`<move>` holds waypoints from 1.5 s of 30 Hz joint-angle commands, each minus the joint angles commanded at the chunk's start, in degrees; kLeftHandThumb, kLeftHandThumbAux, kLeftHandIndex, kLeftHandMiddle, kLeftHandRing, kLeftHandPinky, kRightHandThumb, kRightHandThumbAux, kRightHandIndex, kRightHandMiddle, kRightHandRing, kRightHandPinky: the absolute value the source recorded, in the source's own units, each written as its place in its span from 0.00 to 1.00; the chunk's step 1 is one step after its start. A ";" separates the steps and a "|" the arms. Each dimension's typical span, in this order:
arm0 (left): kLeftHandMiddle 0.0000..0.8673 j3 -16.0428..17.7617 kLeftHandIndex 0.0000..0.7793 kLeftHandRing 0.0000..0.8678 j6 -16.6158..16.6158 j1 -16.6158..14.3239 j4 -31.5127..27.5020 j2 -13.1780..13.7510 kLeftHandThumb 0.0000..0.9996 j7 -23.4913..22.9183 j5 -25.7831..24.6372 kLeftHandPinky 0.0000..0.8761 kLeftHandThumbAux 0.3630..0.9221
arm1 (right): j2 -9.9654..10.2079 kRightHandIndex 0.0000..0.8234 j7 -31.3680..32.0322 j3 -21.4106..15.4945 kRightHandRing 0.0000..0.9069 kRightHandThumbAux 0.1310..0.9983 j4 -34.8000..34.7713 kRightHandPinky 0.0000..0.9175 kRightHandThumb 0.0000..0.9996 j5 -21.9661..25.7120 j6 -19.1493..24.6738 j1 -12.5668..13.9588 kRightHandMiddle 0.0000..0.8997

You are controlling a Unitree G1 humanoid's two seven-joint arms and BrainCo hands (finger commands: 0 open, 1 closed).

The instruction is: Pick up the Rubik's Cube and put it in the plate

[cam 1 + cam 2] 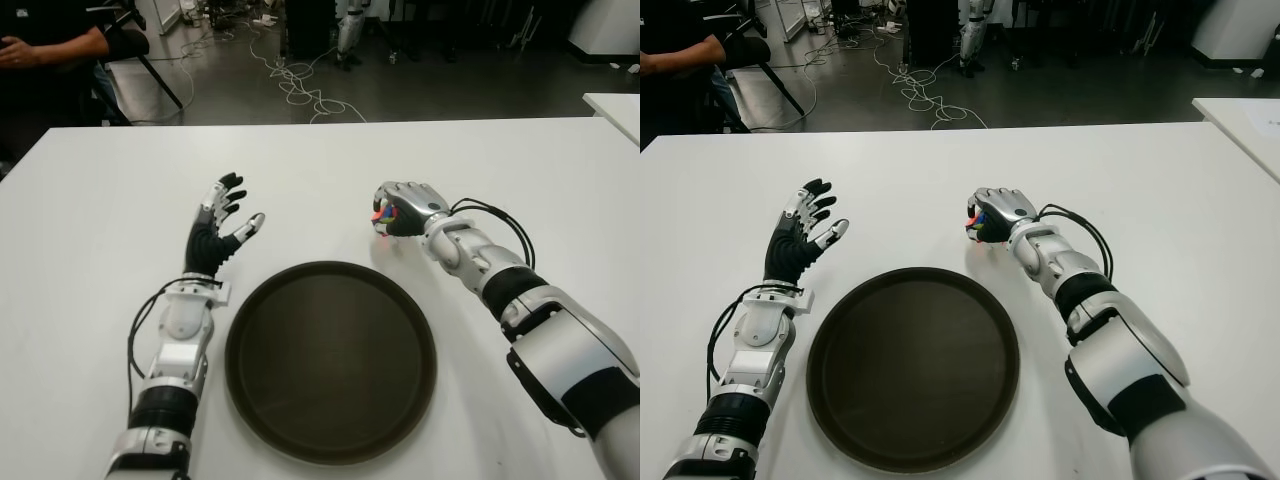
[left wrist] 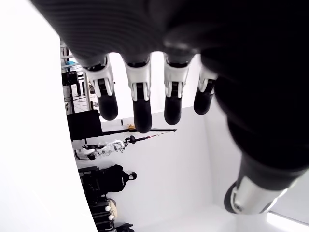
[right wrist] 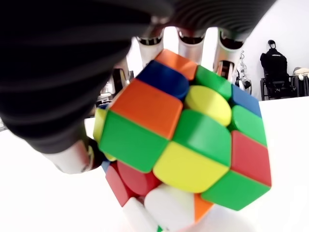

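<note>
The Rubik's Cube [image 3: 183,140], with its bright mixed colours, sits inside my right hand [image 1: 398,212], whose fingers curl over it just above the white table beyond the plate's far right rim. Only a sliver of the cube [image 1: 382,214] shows in the eye views. The dark round plate [image 1: 330,358] lies on the table near me, between both arms. My left hand [image 1: 222,222] shows to the left of the plate's far rim, palm sideways and fingers spread, holding nothing.
The white table [image 1: 330,160] stretches wide around the plate. A second white table edge [image 1: 615,108] shows at the far right. A person's arm [image 1: 40,45] is at the far left behind the table, and cables [image 1: 300,85] lie on the floor beyond.
</note>
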 joint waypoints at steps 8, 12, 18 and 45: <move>0.19 -0.01 0.11 0.17 0.30 -0.10 -0.06 -0.03 0.06 0.26 0.14 0.14 0.61 | -0.02 0.50 -0.31 -0.13 0.56 0.70 -0.13 0.56 0.69 0.13 -0.39 0.09 0.56; 0.19 0.00 0.11 0.17 0.19 -0.12 0.04 -0.06 0.06 0.14 0.03 0.14 0.60 | -0.07 0.50 -0.69 -0.30 0.56 0.70 -0.24 0.56 0.70 0.25 -0.83 0.19 0.56; 0.18 -0.01 0.11 0.16 -0.01 -0.18 0.23 0.03 0.05 0.04 0.04 0.13 0.60 | -0.18 0.50 -1.65 -0.41 0.54 0.70 -0.44 0.55 0.70 0.22 -1.94 0.35 0.55; 0.16 0.12 0.09 0.14 -0.49 -0.67 1.50 0.12 0.05 -0.47 -0.52 0.13 0.60 | -0.47 0.49 -2.87 -0.74 0.43 0.70 -2.69 0.50 0.70 0.24 -2.13 0.49 0.40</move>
